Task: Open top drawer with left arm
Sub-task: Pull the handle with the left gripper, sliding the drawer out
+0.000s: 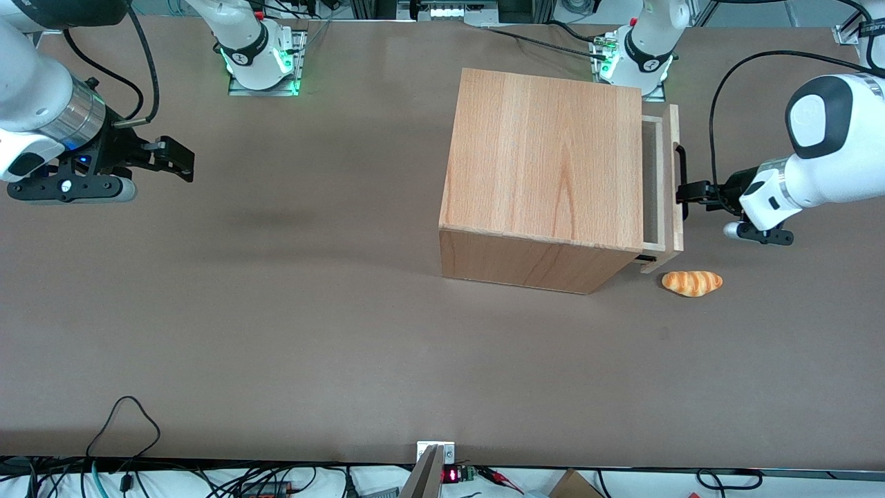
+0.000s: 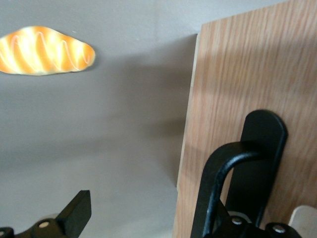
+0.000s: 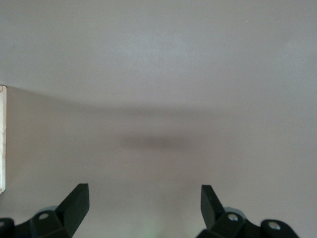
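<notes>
- I'm looking at the big wood-grain cabinet box point(image 1: 543, 176) sitting on the brown table point(image 1: 276, 332), toward the working arm's end.
- The top drawer point(image 1: 662, 183), a shallow light-wood tray with a flat wooden front panel point(image 2: 257, 99), is sitting slightly out of the cabinet; a narrow strip of its pale inside is showing.
- The white left arm point(image 1: 823, 159) is reaching in level with the drawer front.
- Its slim black two-finger gripper point(image 1: 691, 192) is sitting at the black bar handle point(image 1: 680, 181), at the part of the bar nearer the front camera.
- In the wrist view the handle point(image 2: 233, 183) is running past one finger, while the other finger point(image 2: 74, 213) is hanging over bare table. I can't tell whether the fingers are clamped on the bar or merely hooked around it.
- My read: the pull is in hand and barely begun; most of the travel is remaining.
- The next move is calling for a straight pull away from the cabinet, along the rails, keeping the bar captured.
- An orange-striped bread roll point(image 1: 692, 283) is lying on the table just beside the drawer front's nearer corner, apart from it; I'm judging it is sitting close to the drawer's path.
</notes>
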`<state>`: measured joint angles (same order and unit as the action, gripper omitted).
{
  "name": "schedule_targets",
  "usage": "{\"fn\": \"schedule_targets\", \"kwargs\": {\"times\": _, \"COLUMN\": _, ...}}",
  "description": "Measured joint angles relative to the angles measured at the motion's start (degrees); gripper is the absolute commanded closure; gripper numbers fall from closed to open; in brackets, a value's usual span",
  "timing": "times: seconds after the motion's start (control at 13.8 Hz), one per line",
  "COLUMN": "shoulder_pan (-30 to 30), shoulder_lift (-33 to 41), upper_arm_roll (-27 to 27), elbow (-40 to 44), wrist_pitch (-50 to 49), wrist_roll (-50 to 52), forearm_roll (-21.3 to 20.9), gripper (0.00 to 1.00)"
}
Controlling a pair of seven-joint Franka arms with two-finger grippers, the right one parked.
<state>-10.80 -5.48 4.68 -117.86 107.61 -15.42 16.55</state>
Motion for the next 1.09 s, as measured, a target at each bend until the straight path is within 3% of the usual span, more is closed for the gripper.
{"fn": "schedule_targets", "kwargs": {"times": 1.09, "shoulder_pan": -7.7, "shoulder_lift": -0.9, "upper_arm_roll": -0.3, "elbow": 0.8, "wrist_pitch": 1.4, "wrist_roll": -4.8, "forearm_roll": -2.0, "gripper": 0.00}}
